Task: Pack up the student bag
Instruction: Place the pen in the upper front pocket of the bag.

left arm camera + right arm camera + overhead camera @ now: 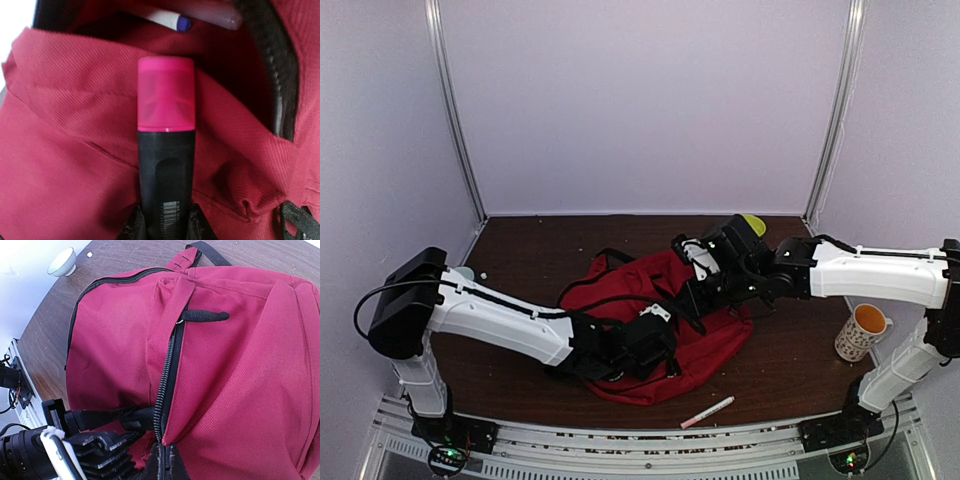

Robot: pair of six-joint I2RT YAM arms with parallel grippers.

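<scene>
pink-capped highlighter sits clamped in my left gripper, cap toward the mouth of the student bag — a red fold of the bag lies across the way. deeper inside the bag i see a white pen with a blue tip. my right gripper is pinched on the bag's edge at the zipper. the bag lies slumped on the table; a mug stands to its right, a pink-and-white marker just in front, a small white bowl off to its left — all apart from it.
</scene>
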